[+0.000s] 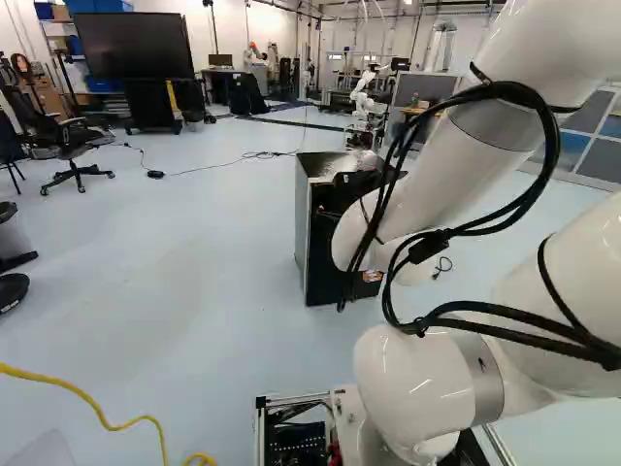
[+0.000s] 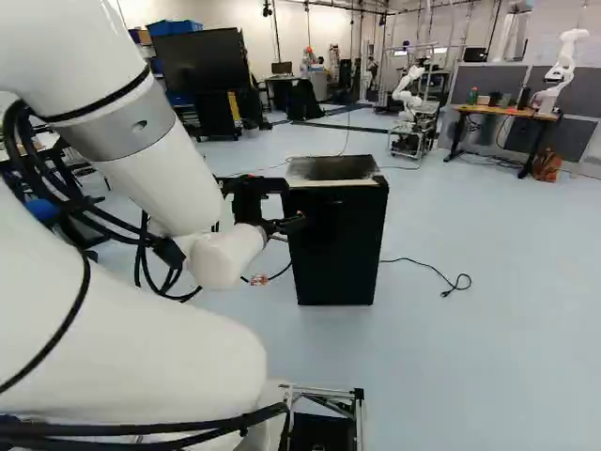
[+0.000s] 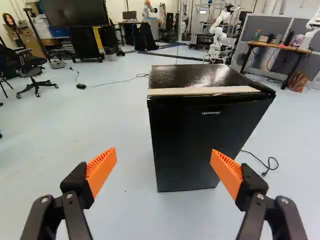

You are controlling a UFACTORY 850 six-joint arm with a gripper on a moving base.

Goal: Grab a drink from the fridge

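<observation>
In the right base view my gripper (image 2: 286, 225) is level with the upper part of the small black fridge (image 2: 336, 246), overlapping its left edge; whether they touch cannot be told there. The wrist view has the gripper (image 3: 164, 165) open, orange pads wide apart and nothing between them. Ahead of it stands the upright fridge (image 3: 202, 137), its front door shut and a pale strip along the top front edge. My arm hides part of the fridge (image 1: 312, 252) in the left base view. No drink is visible.
A black cable (image 2: 427, 267) lies on the floor beside the fridge. Farther back are an office chair (image 1: 68, 146), a large screen (image 1: 120, 46), a desk (image 2: 502, 111) and another robot (image 2: 407, 92). A yellow cable (image 1: 92, 398) crosses the floor near the base.
</observation>
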